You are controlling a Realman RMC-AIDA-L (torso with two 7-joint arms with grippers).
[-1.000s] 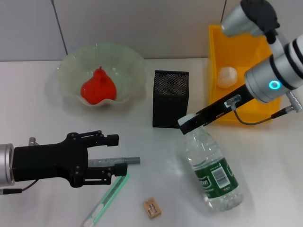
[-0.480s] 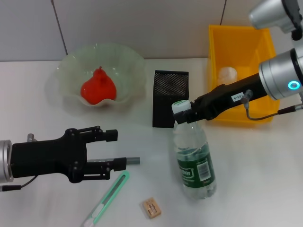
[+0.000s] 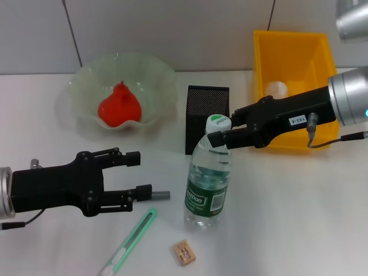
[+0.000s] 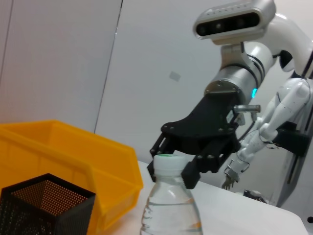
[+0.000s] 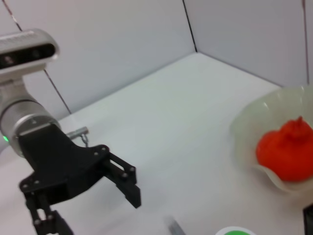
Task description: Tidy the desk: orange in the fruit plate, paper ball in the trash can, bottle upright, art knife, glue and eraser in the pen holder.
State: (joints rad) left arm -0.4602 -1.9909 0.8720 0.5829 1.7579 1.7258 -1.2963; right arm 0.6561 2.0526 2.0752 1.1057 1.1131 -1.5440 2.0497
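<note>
Bottle (image 3: 207, 178): centre of the head view, standing on the counter (image 3: 299, 218), long axis near vertical with a slight lean, white cap uppermost, just in front of the pen holder (image 3: 207, 119)

Right tool (image 3: 221, 133): reaching in from the right edge, clenched on the bottle neck just under the cap; grip also shown in the left wrist view, black fingers (image 4: 190, 174) on either side of the cap

Left tool (image 3: 141, 175): lower left of the frame, released, jaws parted, pointing right, nothing held; nearer arm to the small items

Glue (image 3: 152, 195): grey stick lying flat beside the lower finger of the left tool, long axis left to right, contact not clear

Art knife (image 3: 129, 241): green, lying diagonally below the left tool, apart from it

Eraser (image 3: 184, 253): bottom centre, flat on the counter, near the knife tip

Fruit plate (image 3: 149, 72): upper left, holding the orange (image 3: 119, 106)

Trash can (image 3: 293, 52): yellow bin, upper right, holding the paper ball (image 3: 276, 89)

Pen holder: black mesh, centre; contents not visible

Judgement: bottle nearly upright; three small items not yet stowed
</note>
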